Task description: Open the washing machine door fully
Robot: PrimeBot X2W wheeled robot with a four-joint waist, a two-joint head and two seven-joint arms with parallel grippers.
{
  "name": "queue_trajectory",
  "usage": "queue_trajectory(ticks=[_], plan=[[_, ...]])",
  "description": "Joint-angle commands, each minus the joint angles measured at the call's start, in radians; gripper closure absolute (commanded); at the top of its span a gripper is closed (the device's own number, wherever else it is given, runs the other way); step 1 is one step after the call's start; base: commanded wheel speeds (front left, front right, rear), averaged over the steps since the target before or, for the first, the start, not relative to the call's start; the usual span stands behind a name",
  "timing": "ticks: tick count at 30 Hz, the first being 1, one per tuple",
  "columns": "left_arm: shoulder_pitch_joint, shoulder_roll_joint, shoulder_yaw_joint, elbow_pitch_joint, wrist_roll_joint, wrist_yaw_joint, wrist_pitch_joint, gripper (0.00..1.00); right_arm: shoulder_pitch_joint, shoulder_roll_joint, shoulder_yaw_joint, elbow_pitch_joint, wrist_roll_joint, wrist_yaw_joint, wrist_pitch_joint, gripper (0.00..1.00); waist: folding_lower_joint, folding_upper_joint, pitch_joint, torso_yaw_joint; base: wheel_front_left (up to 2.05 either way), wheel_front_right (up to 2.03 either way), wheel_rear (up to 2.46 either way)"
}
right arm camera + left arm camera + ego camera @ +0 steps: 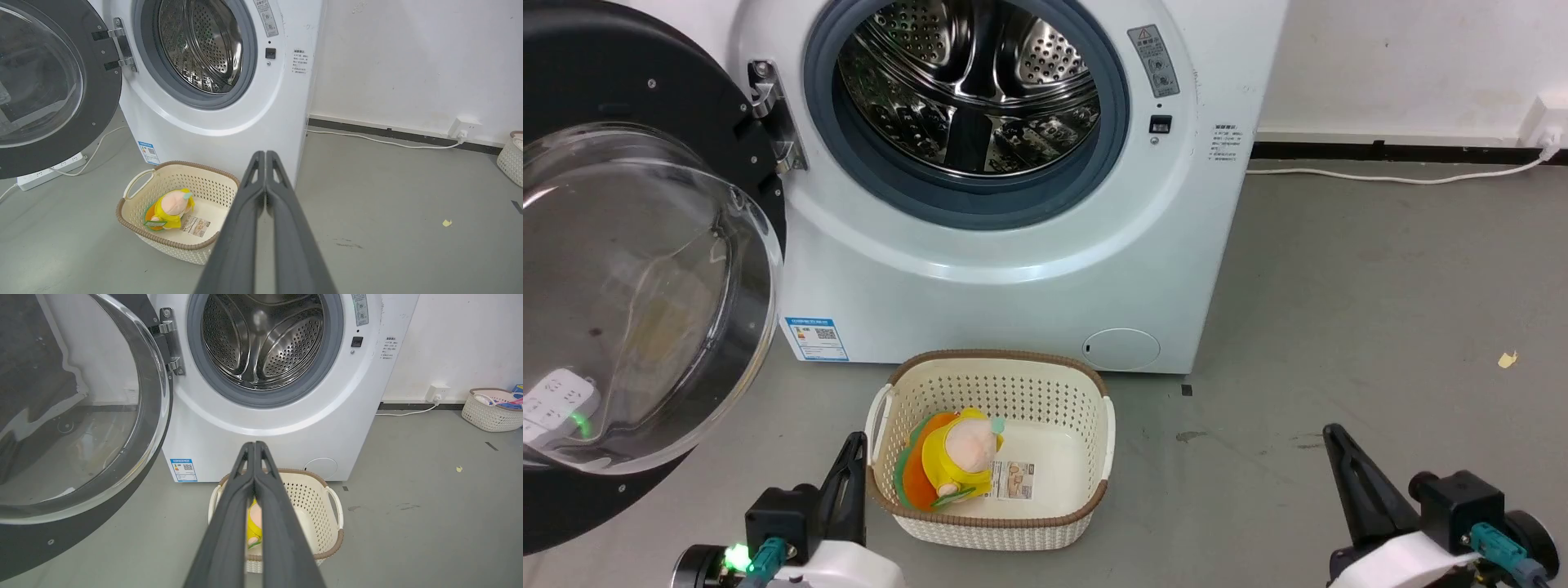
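The white washing machine point(1029, 278) stands ahead with its steel drum point(972, 82) exposed. The washing machine door point(629, 269), a glossy black disc with a bulging clear glass bowl, hangs swung wide to the left on its metal hinge point(772, 114); it also shows as the door point(73, 416) and the door point(49, 81). My left gripper point(854, 445) is shut and empty at the lower left, beside the basket. Down at the lower right my right gripper point(1331, 437) is shut and empty over bare floor. Neither touches the door. Each wrist view shows fingers pressed together: left gripper point(254, 446), right gripper point(264, 155).
A cream perforated basket point(1086, 408) holding a yellow and orange plush toy point(956, 461) sits on the grey floor before the machine. A power strip point(49, 173) lies under the door. A white cable point(1388, 175) runs along the wall. Another basket point(492, 410) stands far right.
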Motion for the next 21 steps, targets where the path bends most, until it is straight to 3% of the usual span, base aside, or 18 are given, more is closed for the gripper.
queue_trajectory(ticks=[1,21], plan=[[-0.019,-0.009,0.006,-0.009,0.011,-0.005,0.009,1.0,-0.018,0.004,0.003,-0.01,-0.008,0.001,0.005,1.0,0.0,0.0,0.001,0.0,0.0,0.0,0.0],[-0.027,-0.031,0.049,-0.032,0.063,-0.02,0.052,1.0,-0.031,0.005,0.006,-0.027,-0.028,0.001,0.048,1.0,0.0,0.0,0.007,-0.005,0.0,0.0,0.0]])
